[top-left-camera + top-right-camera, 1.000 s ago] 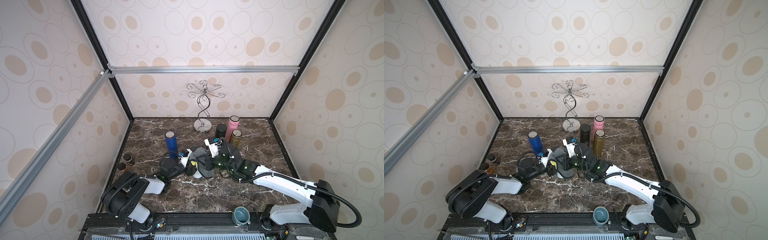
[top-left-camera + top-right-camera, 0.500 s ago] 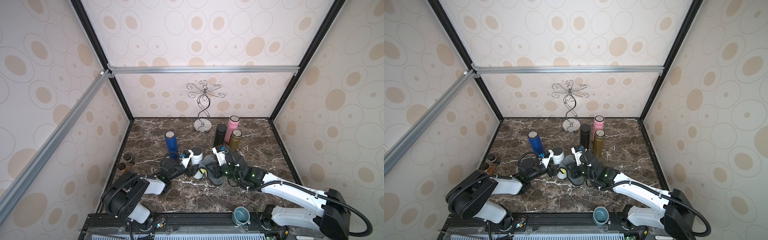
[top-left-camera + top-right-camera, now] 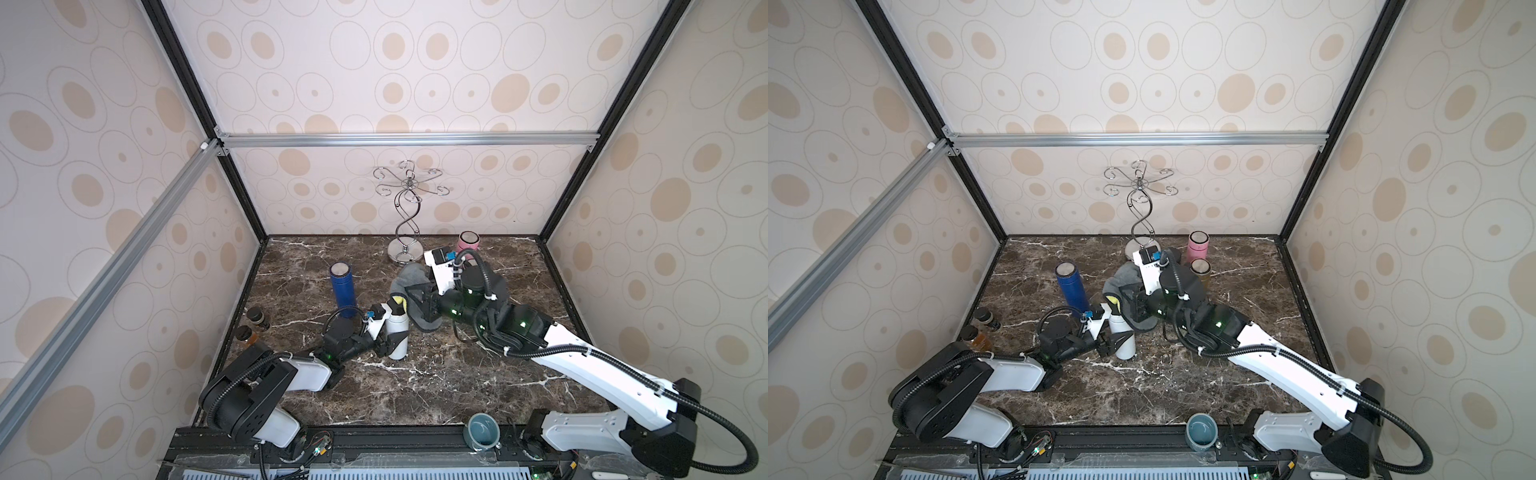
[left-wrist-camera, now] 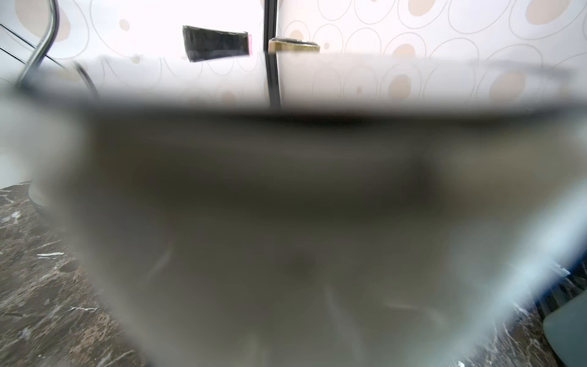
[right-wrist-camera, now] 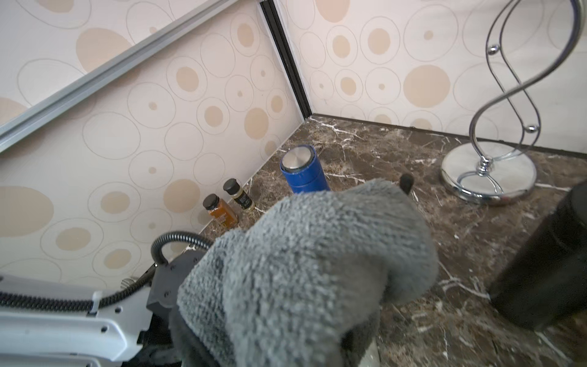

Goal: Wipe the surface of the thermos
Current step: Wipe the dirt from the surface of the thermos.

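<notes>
White thermos point(image 3: 397, 334), standing upright or nearly so on the marble tabletop point(image 3: 415, 386), near its middle and toward the front. In the left wrist view the thermos point(image 4: 286, 222) fills the frame as a pale blur. Your left gripper point(image 3: 384, 343) is pressed together on the lower half of the body, a dark finger on either side. Judge the flask stiff, smooth-walled and slippery, probably light if empty, and easy to tip under a sideways push. A hold low on the body, as here, leaves the upper wall free for wiping but gives the cloth leverage, so direct your pressure toward the gripped side. Your right gripper point(image 3: 419, 299) is clamped on the grey cloth point(image 3: 409, 276), a soft, thick pile that drapes over the fingers and hides them. Only one dark fingertip point(image 5: 406, 181) shows in the right wrist view. The cloth hangs against or just beside the thermos's top, on the side away from the left arm; contact cannot be confirmed. Outward: a blue thermos point(image 3: 343, 289) stands near, behind the left gripper. A metal stand point(image 3: 405, 232) and a pink thermos point(image 3: 468, 243) stand by the back wall. Two small bottles point(image 3: 257, 318) stand at the wall on the left arm's side, and a teal cup point(image 3: 483, 432) sits at the front rail.
</notes>
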### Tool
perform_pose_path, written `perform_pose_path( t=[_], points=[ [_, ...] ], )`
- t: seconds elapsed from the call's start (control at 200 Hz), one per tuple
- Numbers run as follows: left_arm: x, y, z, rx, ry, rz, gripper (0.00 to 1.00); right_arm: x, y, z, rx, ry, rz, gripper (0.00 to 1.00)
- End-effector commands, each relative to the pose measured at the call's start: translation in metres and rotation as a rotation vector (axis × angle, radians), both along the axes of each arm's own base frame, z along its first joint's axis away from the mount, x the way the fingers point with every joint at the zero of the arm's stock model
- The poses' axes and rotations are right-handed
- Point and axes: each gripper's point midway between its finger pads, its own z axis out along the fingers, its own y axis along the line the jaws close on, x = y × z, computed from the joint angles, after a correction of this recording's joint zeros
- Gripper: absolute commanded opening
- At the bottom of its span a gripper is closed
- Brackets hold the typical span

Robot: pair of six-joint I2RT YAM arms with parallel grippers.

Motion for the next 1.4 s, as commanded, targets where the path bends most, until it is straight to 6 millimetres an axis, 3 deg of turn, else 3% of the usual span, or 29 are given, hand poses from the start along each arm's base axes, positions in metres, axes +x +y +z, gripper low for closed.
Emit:
perform_pose_path(
  t=[0.0,0.125,0.23,0.43,0.665,1.046,1.396],
  points=[
    [0.003,-0.005,0.031,-0.042,-0.109,-0.005,0.00,0.013,0.022,-0.012,-0.044,0.004,0.027,0.00],
    [0.003,-0.004,0.031,-0.041,-0.112,0.002,0.00,0.023,0.039,-0.035,-0.055,0.062,0.028,0.00],
    [0.004,-0.003,0.030,-0.039,-0.112,0.007,0.00,0.029,0.040,-0.057,-0.078,0.103,-0.003,0.00],
    [0.003,-0.003,0.031,-0.039,-0.115,0.009,0.00,0.035,0.029,-0.089,-0.142,0.148,-0.075,0.00],
    [0.002,-0.002,0.030,-0.034,-0.114,0.008,0.00,0.045,0.001,-0.121,-0.281,0.144,-0.201,0.00],
    [0.001,-0.003,0.026,-0.028,-0.104,0.006,0.00,0.060,-0.044,-0.093,-0.435,-0.005,-0.367,0.00],
    [0.007,0.000,0.024,-0.019,-0.101,0.038,0.00,0.034,-0.002,-0.026,-0.172,-0.022,-0.133,0.00]
  ],
)
